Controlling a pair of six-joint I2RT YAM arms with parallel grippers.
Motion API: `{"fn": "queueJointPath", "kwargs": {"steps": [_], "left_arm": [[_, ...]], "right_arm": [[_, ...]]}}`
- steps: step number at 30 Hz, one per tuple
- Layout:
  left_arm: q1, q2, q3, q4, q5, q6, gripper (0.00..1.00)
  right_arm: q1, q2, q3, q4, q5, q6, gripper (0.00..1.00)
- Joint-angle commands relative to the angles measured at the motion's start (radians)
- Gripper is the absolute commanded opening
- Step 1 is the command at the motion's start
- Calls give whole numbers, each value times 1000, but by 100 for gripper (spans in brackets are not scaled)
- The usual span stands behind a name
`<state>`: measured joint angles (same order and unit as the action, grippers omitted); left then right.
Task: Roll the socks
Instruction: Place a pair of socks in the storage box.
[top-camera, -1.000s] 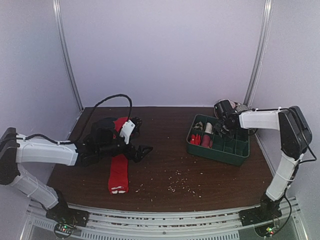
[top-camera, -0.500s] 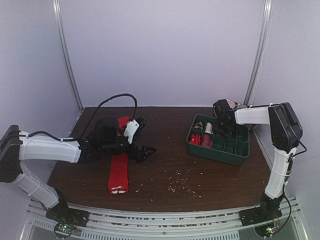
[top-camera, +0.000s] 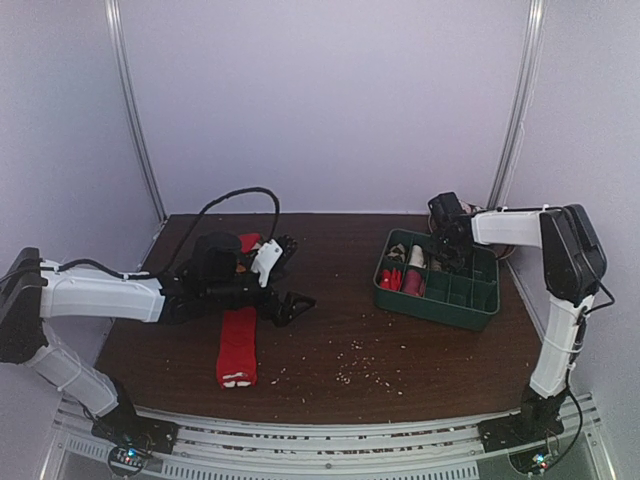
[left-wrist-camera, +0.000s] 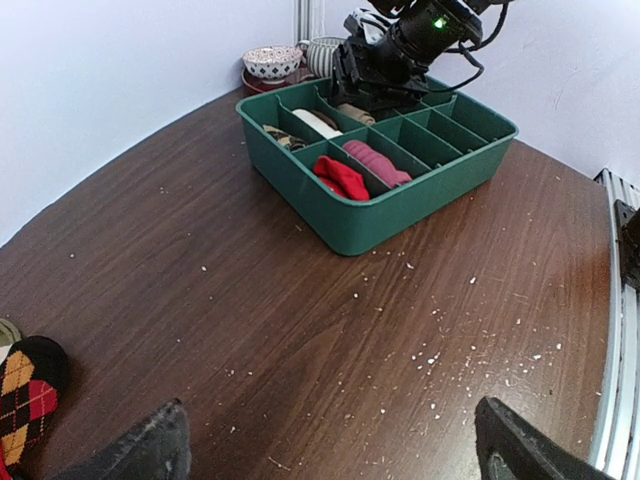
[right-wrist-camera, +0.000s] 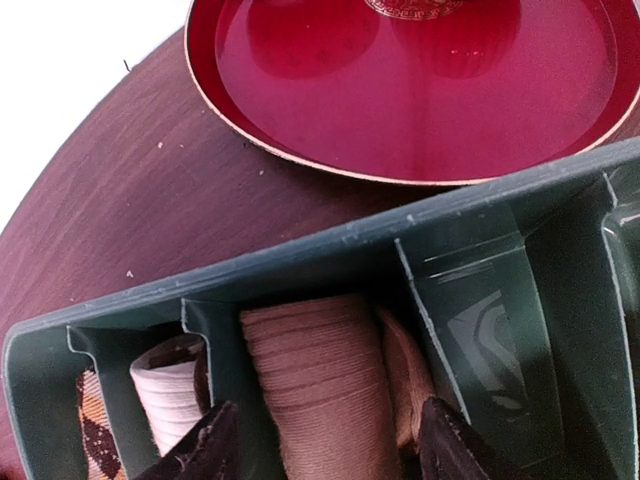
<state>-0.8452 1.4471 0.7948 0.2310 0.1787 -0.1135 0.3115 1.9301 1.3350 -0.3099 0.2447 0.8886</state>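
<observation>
Top view: the flat bright red knit sock (top-camera: 237, 345) lies near the desk's (top-camera: 420, 335) front-left corner. It is probably limp and light; pinch its white-marked end. Left wrist: left tool (left-wrist-camera: 335, 450) spread, empty. Right wrist: right tool (right-wrist-camera: 325, 450) released above the rolled tan-brown sock (right-wrist-camera: 320, 380) in a green plastic tray (right-wrist-camera: 480, 215).

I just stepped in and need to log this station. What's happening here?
The left gripper hangs open over the table beside a red sock lying flat and unrolled. The right gripper is at the far side of the green tray, fingers open either side of a rolled tan sock sitting in a compartment. Other rolls fill neighbouring slots.
</observation>
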Motion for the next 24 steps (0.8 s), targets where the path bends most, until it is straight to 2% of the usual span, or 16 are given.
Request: {"fn": "queueJointPath", "kwargs": {"steps": [1,9,16,18,20,24], "left_arm": [[5,4,21,12,-5,18,98],[5,16,21,26,-32,6,98],[6,-23,-6,64,-230,-57,98],[9,-45,-6,57,-320,-94,98],[27,-65,4,20,-386,-143,98],[71,-154,-23,-60,-490,-245,98]], "right_arm": [[3,13,-36,-159,-58,-30,65],[3,-95,-23,-150,-91,-48,65],[26,-274,-130,-41,-186,-185,67],[67,-338,-186,49,-237,-293,68],[130,-376,-222,147,-351,-406,67],[345,-348,-182,199,-494,-633,71]]}}
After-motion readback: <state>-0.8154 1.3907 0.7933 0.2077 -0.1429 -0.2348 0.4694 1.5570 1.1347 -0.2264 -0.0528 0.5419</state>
